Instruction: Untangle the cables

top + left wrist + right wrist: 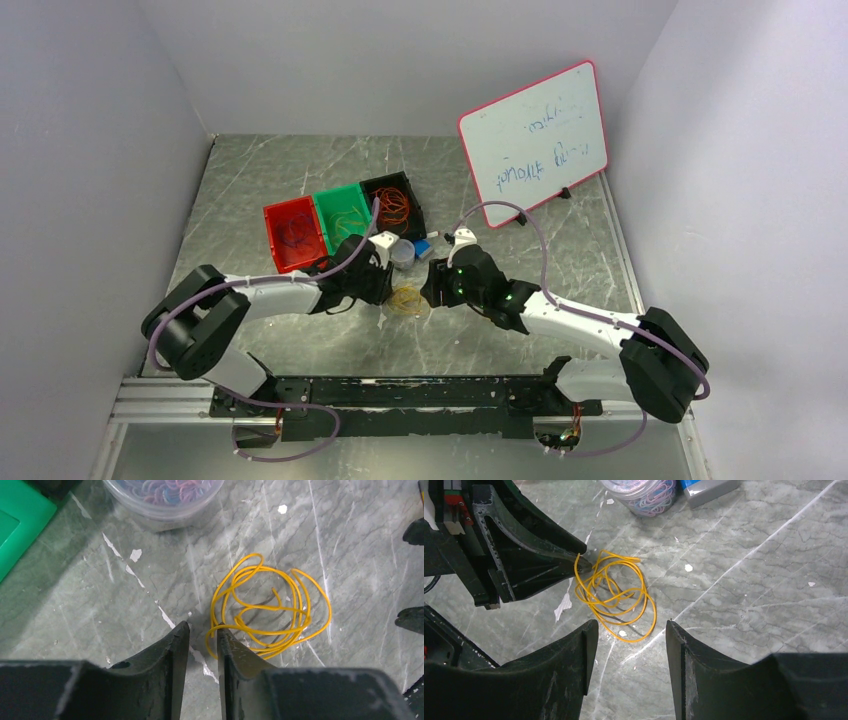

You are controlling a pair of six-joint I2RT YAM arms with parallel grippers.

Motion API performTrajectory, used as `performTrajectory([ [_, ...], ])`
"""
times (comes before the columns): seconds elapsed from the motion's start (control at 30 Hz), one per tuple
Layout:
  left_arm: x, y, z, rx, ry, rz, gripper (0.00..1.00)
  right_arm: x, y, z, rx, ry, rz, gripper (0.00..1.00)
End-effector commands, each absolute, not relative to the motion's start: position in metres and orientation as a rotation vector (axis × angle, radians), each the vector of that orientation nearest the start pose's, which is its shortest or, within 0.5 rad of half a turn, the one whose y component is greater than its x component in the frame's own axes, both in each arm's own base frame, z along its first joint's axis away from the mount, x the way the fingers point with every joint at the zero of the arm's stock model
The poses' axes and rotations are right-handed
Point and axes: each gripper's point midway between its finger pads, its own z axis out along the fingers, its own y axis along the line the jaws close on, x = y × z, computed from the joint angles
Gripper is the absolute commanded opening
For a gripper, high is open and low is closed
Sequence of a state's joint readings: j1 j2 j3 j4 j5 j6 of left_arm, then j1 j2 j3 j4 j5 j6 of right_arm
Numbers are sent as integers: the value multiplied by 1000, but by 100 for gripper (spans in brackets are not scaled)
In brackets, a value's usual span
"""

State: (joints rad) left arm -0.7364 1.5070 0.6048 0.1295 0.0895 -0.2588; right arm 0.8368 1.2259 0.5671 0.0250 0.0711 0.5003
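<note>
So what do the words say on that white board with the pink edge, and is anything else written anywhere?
On the white board with a pink frame: two rows of blue handwriting, upside down here and too blurred to read.
On the small blue and grey box: no text shows.
Nothing else here carries writing that I can see.

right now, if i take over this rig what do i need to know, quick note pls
Left gripper: fingers a narrow gap apart, a strand of the loose yellow cable at one tip, not visibly clamped.
Right gripper: open, hovering over that cable.
Done: dark cable in the red bin, second yellow cable in the green bin, orange cable in the black bin.
Left: the loose yellow cable lies alone on the table; probably goes to the green bin.
</note>
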Motion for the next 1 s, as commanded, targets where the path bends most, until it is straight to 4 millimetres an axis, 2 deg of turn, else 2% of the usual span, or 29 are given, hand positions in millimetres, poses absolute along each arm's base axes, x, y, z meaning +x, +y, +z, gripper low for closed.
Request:
performTrajectory([
  [0.0, 254, -274, 38, 650, 2251, -644, 30, 230, 261, 91, -337, 2234, 654, 56],
  [0.13, 251, -275, 45, 647, 2236, -669, 19, 230, 261, 91, -336, 2232, 653, 56],
  [0.3, 252, -273, 68, 621, 2201, -674, 7, 230, 262, 93, -340, 2228, 656, 56],
  [0.57, 252, -256, 121, 580, 2151, -613, 7, 232, 266, 102, -343, 2183, 688, 56],
  [0.7, 250, -249, 149, 601, 2126, -587, 7, 235, 275, 121, -370, 2095, 747, 59],
  [0.8, 251, -248, 168, 607, 2109, -574, 7, 236, 283, 149, -395, 1970, 825, 61],
  [0.97, 254, -249, 181, 615, 2125, -562, 7, 229, 295, 190, -475, 1779, 939, 65],
])
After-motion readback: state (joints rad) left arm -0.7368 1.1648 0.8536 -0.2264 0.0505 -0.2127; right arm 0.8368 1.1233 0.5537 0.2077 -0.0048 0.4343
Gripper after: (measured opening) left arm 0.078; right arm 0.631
